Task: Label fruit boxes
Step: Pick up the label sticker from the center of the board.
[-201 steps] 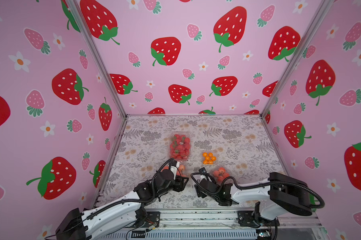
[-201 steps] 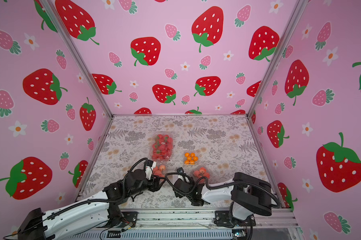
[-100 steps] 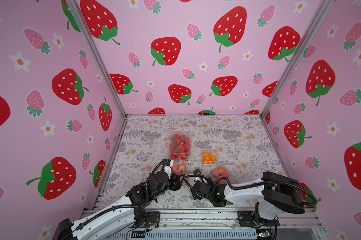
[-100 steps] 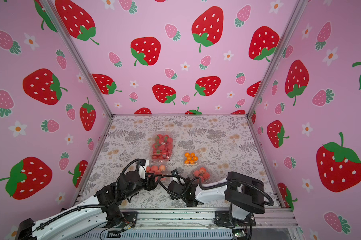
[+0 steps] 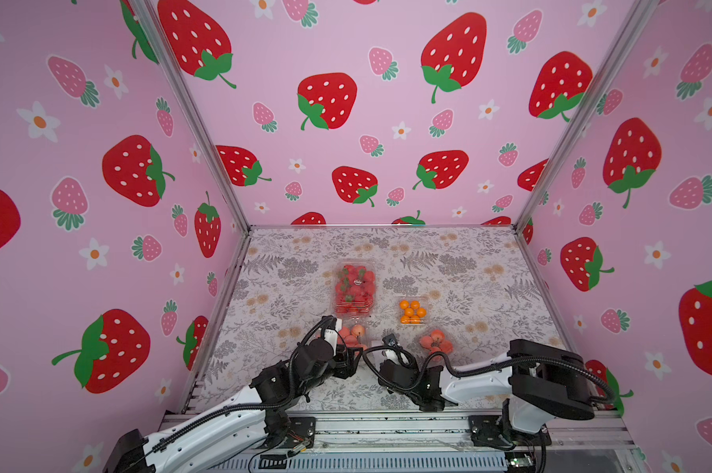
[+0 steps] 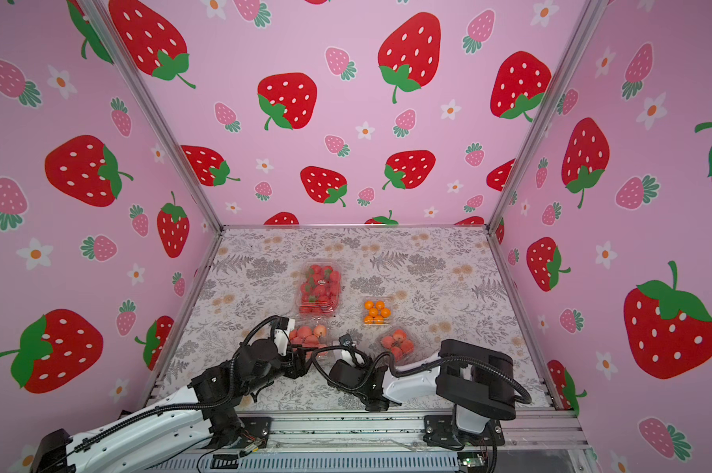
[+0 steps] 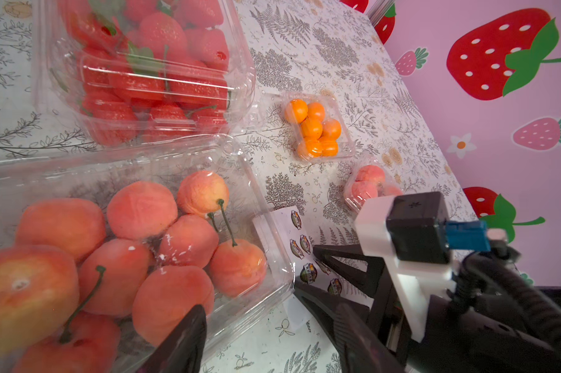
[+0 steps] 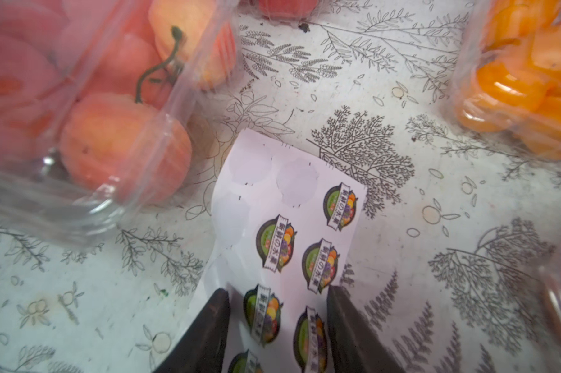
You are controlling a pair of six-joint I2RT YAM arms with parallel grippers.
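The robot is at the label-peeling step. The right gripper [image 8: 276, 289], jaws part-open, straddles the sticker sheet [image 8: 289, 210] on the counter [image 8: 402, 226]. The left gripper [image 7: 256, 323], open, brackets the large peach box [image 7: 127, 242] alongside. Next it must pinch one sticker's edge.

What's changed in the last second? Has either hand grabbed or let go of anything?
The right arm slid slightly toward the left arm. The right hand straddles the sticker sheet, jaws apart, nothing lifted. The left hand moved slightly left and is open at the large peach box's near corner. Nothing visibly taken or released. The strawberry box, orange box and small peach box stayed put.
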